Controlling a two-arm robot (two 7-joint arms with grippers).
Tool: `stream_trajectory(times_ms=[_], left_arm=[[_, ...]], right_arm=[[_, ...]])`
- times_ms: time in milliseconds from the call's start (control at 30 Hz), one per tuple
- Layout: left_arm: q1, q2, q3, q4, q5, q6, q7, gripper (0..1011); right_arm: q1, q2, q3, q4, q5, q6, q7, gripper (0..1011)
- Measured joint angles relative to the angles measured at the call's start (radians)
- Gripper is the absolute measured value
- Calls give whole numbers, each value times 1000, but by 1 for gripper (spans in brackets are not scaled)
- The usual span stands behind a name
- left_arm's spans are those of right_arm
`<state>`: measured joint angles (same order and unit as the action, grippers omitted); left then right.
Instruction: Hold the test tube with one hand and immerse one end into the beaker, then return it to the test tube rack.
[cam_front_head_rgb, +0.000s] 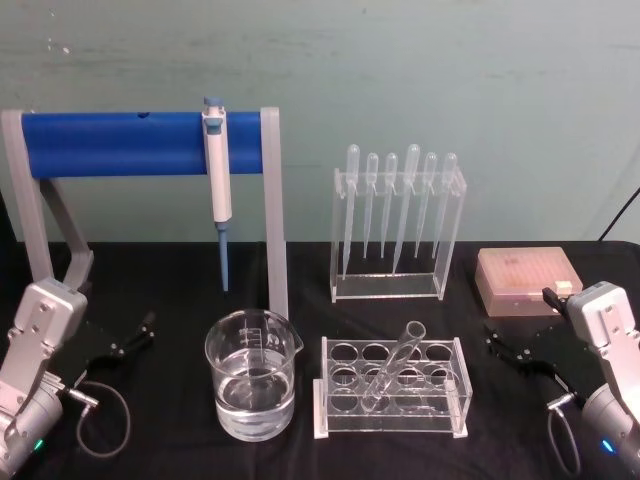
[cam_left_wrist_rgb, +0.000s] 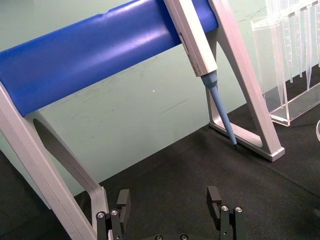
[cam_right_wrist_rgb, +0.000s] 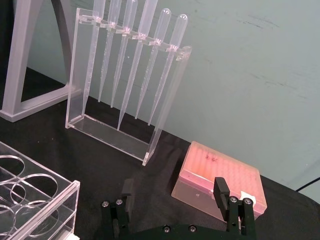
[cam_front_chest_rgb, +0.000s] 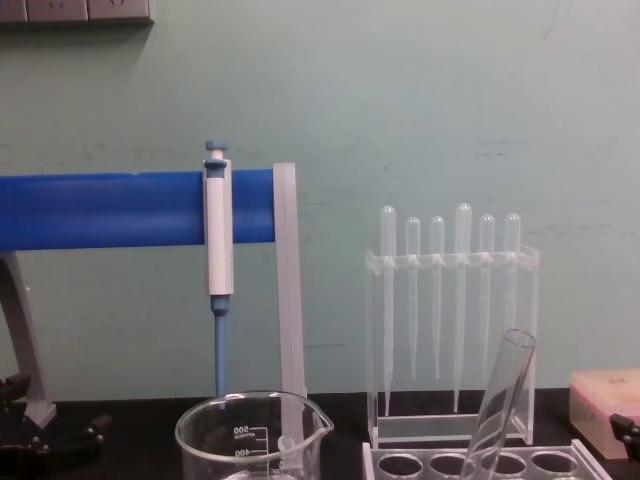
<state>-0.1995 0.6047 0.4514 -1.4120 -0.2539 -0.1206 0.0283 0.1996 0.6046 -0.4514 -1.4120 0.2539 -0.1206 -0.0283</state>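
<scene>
Test tube is in neither of my grippers; it stands tilted in the test tube rack, well apart from both. My left gripper rests low over the black cloth at the table's left side. In the left wrist view its fingers are spread wide with only bare cloth between them. My right gripper sits low at the right side. Its fingers are just as wide apart and hold nothing.

Outward from my left gripper stands the beaker, partly filled with clear liquid, just left of the rack but apart from it. Behind it rises the stand with the blue bar, and the blue-and-white pipettor hangs from that bar with its tip pointing down.

Outward from my right gripper, the rack lies to its left and the pink tip box sits just behind it. In the chest view the tube rises out of the rack with its open rim up and leaning to my right. Its round bottom is down among the rack's holes, on the beaker's side. Behind the rack, the clear pipette stand holds six plastic pipettes upright, bulbs on top.
</scene>
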Motion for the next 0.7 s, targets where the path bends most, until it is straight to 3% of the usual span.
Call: stream_trajectory(times_ms=[700], left_arm=[[0,0,0,0,0,0,0,1000]], right_arm=[[0,0,0,0,0,0,0,1002]])
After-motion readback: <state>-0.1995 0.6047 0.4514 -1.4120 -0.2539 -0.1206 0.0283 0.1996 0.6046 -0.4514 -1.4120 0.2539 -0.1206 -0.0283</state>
